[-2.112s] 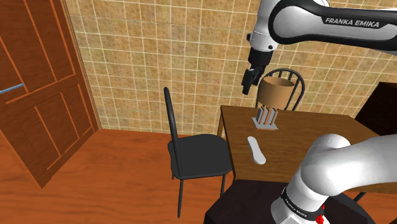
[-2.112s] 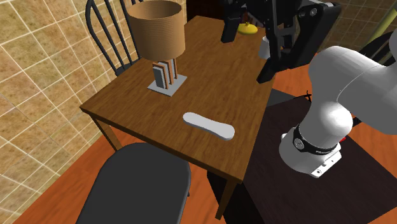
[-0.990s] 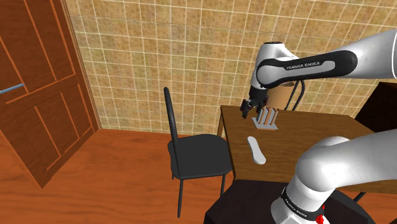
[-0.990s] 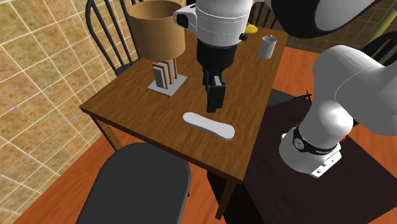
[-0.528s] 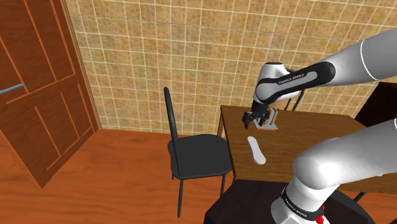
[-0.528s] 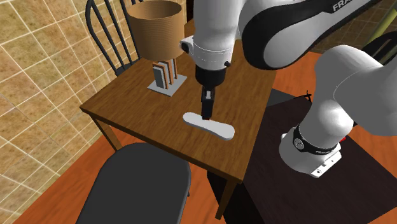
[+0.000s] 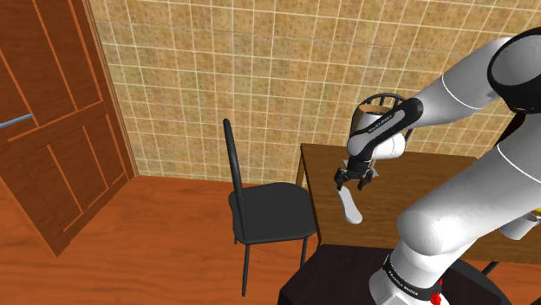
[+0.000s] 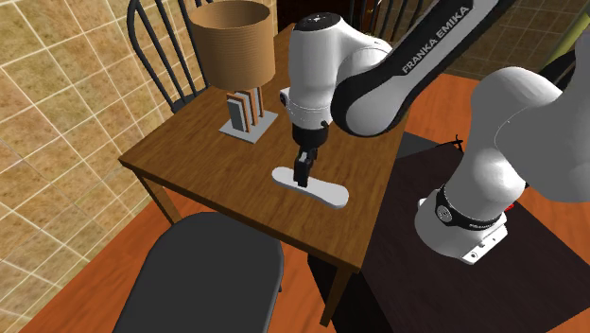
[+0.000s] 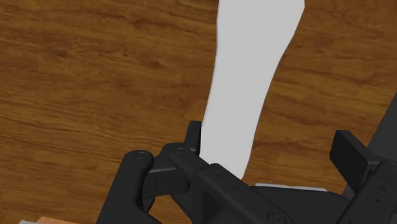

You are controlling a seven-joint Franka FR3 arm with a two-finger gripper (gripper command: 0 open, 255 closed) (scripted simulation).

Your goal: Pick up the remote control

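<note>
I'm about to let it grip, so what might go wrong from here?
1. In the wrist view the remote lies right beside one finger and well apart from the other. Closing may push or twist it on the table rather than clamp it squarely.
2. The open end effector seems to stand off the remote's middle, toward one end, so it might tilt when lifted.

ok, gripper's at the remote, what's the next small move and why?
Probably shut the gripper now: in the wrist view it stands open astride the white remote, which lies flat on the wooden table, and the gripper is not yet clasping it.
</note>
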